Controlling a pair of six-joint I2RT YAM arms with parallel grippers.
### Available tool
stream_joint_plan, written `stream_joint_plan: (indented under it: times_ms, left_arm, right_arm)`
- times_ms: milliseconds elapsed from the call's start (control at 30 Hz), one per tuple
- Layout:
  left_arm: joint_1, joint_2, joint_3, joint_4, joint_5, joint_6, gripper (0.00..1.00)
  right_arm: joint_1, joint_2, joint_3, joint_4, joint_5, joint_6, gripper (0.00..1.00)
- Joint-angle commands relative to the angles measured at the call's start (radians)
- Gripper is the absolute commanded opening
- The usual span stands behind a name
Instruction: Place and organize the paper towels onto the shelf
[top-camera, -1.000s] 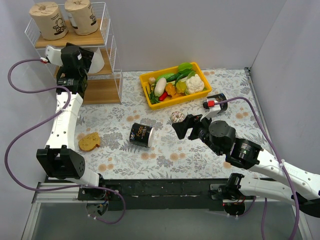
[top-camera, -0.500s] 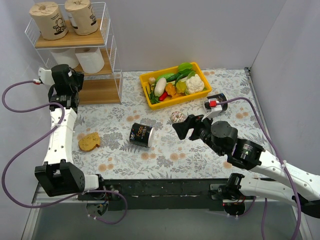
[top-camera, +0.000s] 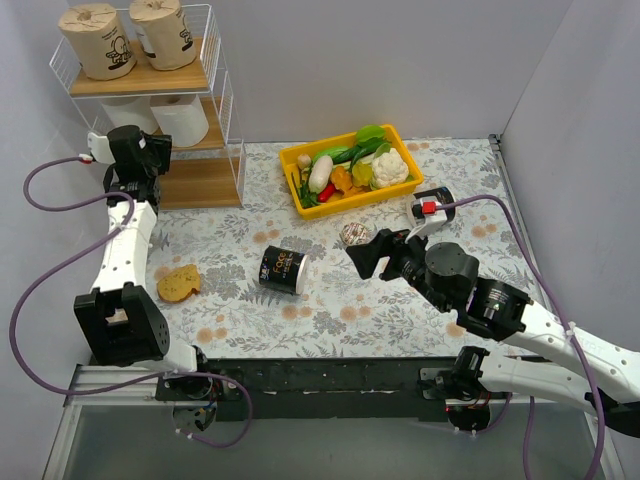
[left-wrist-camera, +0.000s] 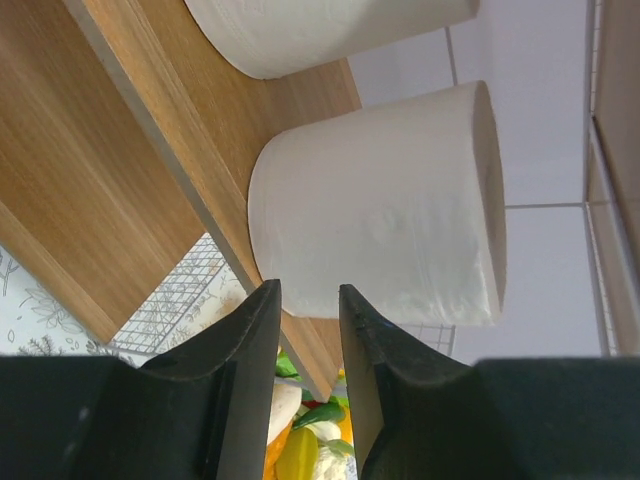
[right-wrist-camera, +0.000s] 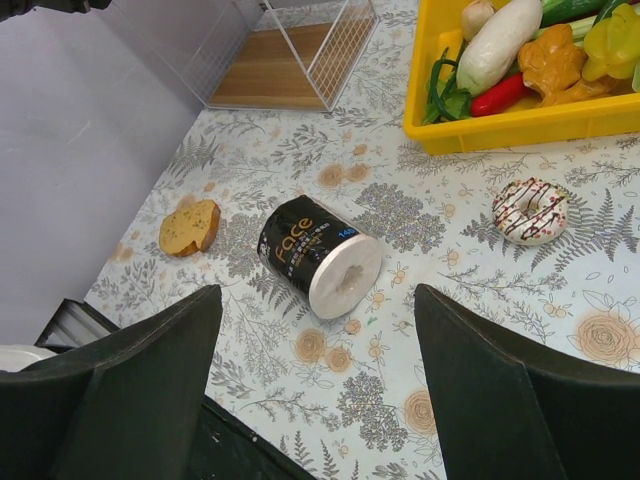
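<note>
At the back left corner of the floral-clothed desk (top-camera: 400, 300) stands the shelf (top-camera: 200, 185), its three wooden boards stepped inside white wire. Right of it, against the back wall, the yellow bin (top-camera: 350, 203) sits crammed with vegetables. The left claw (left-wrist-camera: 310, 290) is up at the shelf's middle tier with its fingers drawn together on nothing, their tips just short of the nearer white roll (left-wrist-camera: 380, 210). The right claw (top-camera: 370, 250) hangs spread wide above the middle of the desk, carrying nothing. On the top board two tan rolls (top-camera: 97, 40) (top-camera: 163, 32) with cartoon print stand upright side by side. On the middle board the two white rolls stand the same way, the second white roll (top-camera: 128, 113) to the left of the first. One black roll (right-wrist-camera: 318, 256) with lettering lies on its side on the desk, well apart from the shelf, its white end facing the right arm; in the right wrist view it shows between the claw's fingers. A slice of bread (top-camera: 178, 283) lies left of it, and a patterned doughnut (right-wrist-camera: 530, 210) lies near the bin's front wall.
</note>
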Motion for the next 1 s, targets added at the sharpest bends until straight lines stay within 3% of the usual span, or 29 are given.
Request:
stream_joint_plan:
  times_ms: [0, 333, 600, 733, 900, 967]
  left_arm:
    - [0.001, 0.058, 0.044, 0.077, 0.045, -0.001, 0.30]
    - [0.001, 0.112, 0.074, 0.209, 0.113, 0.059, 0.36]
    - [-0.001, 0.138, 0.100, 0.196, 0.159, 0.082, 0.43]
    - [0.001, 0.118, 0.095, 0.145, 0.194, 0.108, 0.53]
    - [-0.001, -0.055, -0.076, 0.130, 0.232, 0.126, 0.61]
    - [0.001, -0.107, -0.164, 0.119, 0.284, 0.145, 0.71]
  right_arm:
    - [0.003, 0.009, 0.034, 0.048, 0.018, -0.023, 0.85]
    - [0.003, 0.035, 0.043, 0.044, 0.003, -0.020, 0.85]
    - [0.003, 0.068, 0.101, -0.013, -0.062, 0.037, 0.85]
    - [0.004, 0.062, 0.077, -0.026, -0.095, 0.072, 0.85]
    - [0.003, 0.068, -0.018, 0.013, -0.129, 0.163, 0.87]
    - [0.003, 0.092, -0.073, 0.075, -0.152, 0.208, 0.87]
